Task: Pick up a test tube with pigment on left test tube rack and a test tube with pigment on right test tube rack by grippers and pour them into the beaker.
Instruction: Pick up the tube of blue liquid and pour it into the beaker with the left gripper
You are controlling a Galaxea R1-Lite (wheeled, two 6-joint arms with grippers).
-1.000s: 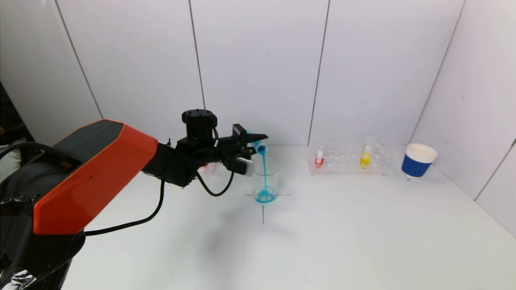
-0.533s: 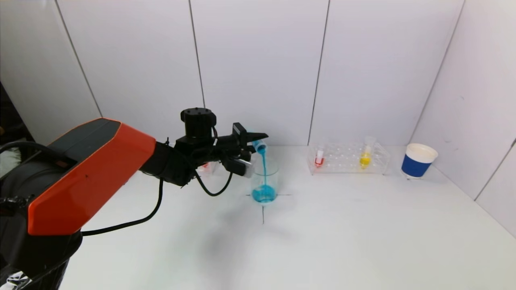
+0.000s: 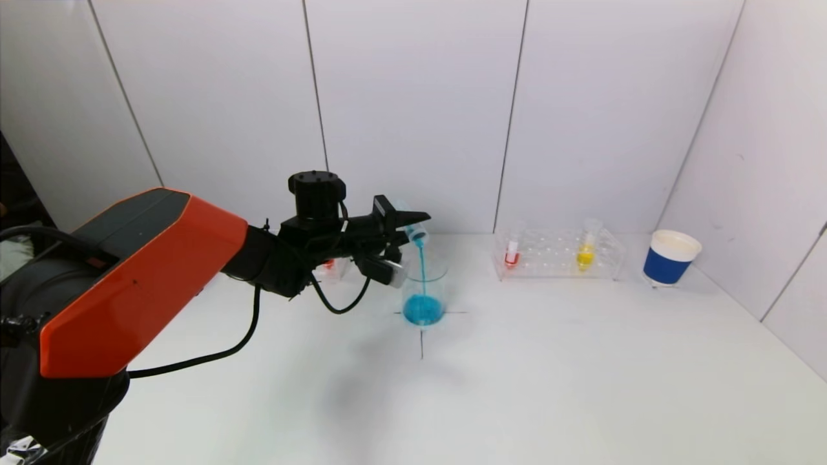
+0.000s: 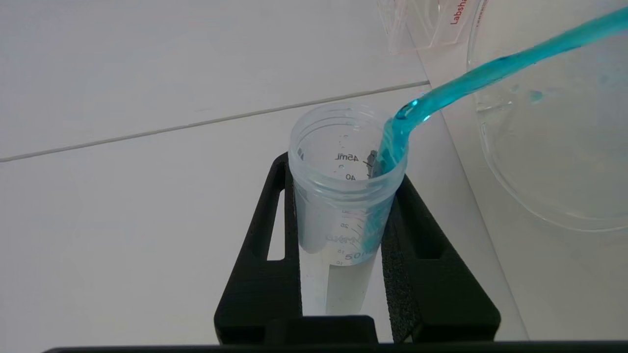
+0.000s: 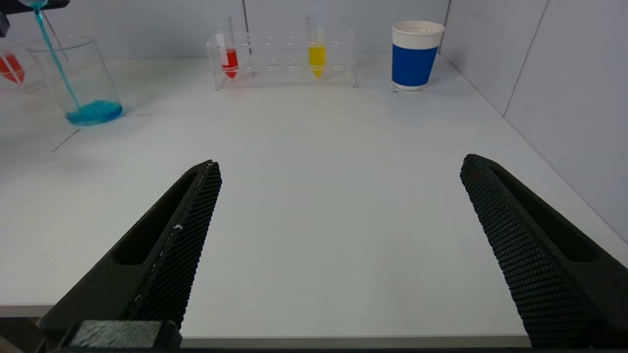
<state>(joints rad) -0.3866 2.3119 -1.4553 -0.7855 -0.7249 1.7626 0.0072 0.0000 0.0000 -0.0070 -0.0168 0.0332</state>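
Note:
My left gripper point(image 3: 404, 227) is shut on a clear test tube point(image 4: 343, 196), tipped mouth-down over the glass beaker point(image 3: 424, 287). A thin blue stream point(image 3: 422, 268) runs from the tube's mouth into the beaker, where blue liquid pools at the bottom. The left rack point(image 3: 331, 268) is mostly hidden behind my left arm; a red tube shows in it. The right rack point(image 3: 559, 254) holds a red tube point(image 3: 512, 253) and a yellow tube point(image 3: 586, 252). My right gripper point(image 5: 338, 169) is open and empty over the table's front edge, out of the head view.
A blue and white paper cup point(image 3: 670, 258) stands to the right of the right rack, near the side wall. White wall panels close the back and right side. A black cross mark point(image 3: 421, 336) lies on the table under the beaker.
The blue pool in the beaker has grown. The stream has thinned. My left gripper has tipped the tube slightly further. The right arm has not moved.

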